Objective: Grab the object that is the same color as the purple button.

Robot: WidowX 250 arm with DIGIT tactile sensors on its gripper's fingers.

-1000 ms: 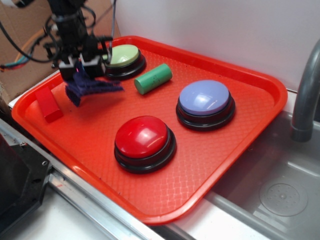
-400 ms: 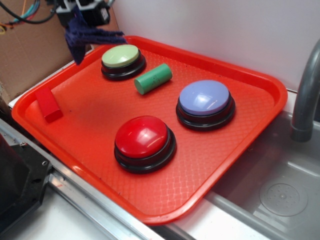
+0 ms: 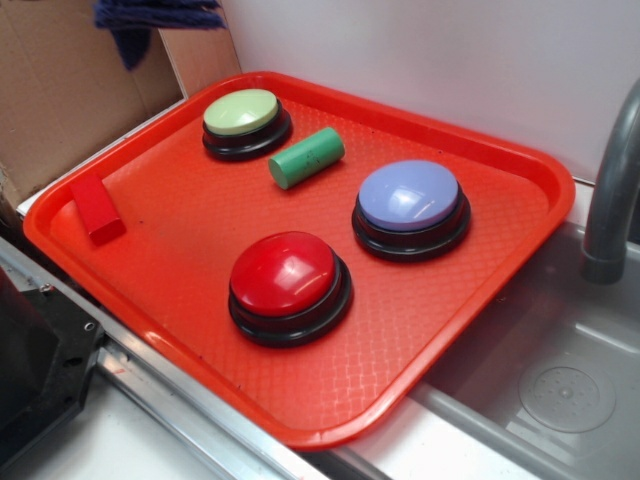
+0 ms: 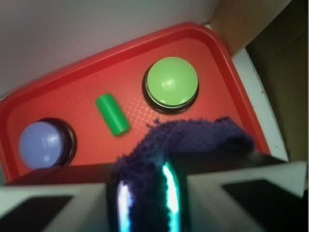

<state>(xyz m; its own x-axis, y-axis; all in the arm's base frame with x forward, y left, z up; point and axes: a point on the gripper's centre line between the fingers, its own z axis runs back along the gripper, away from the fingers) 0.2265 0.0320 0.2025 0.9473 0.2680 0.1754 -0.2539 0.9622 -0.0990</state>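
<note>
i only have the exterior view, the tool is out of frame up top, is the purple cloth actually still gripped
Observer: Yes. In the wrist view the purple cloth is pinched in the tool, bunched between the two pads.
Operator: is it hanging over anything
Observer: From the wrist view it hangs above the tray corner by the green button, touching nothing.
Operator: anything else under it
Observer: The green cylinder and purple button lie off to the side, both clear of the cloth.
</note>
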